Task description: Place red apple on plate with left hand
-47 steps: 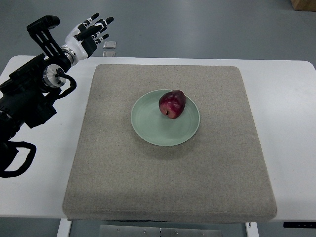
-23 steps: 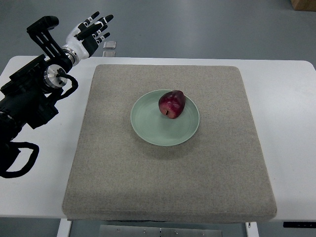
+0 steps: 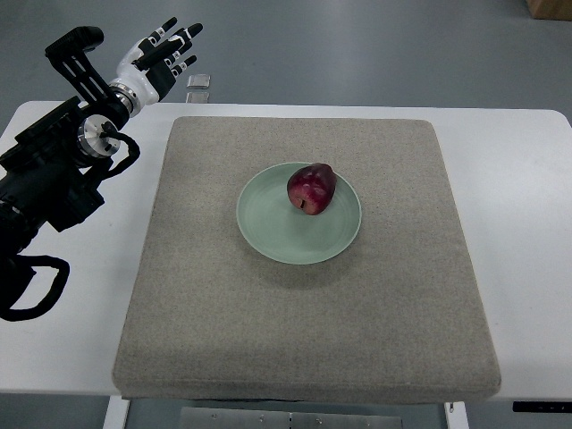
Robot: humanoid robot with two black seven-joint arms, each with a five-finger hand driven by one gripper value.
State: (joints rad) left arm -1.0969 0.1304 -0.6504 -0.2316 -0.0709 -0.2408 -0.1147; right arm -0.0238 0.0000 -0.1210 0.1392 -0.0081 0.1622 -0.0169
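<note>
Resting on plate (image 3: 268,228), red apple (image 3: 311,189) sits well apart from left robot hand (image 3: 159,61).

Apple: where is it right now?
The apple sits on the green plate, toward its far right part, mid-mat; the left hand is away, far left.

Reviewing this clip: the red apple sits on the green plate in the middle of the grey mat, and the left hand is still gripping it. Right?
Not quite. The red apple does sit on the green plate on the grey mat, but the left hand holds nothing: the top view shows it open, up by the table's far left corner.
</note>
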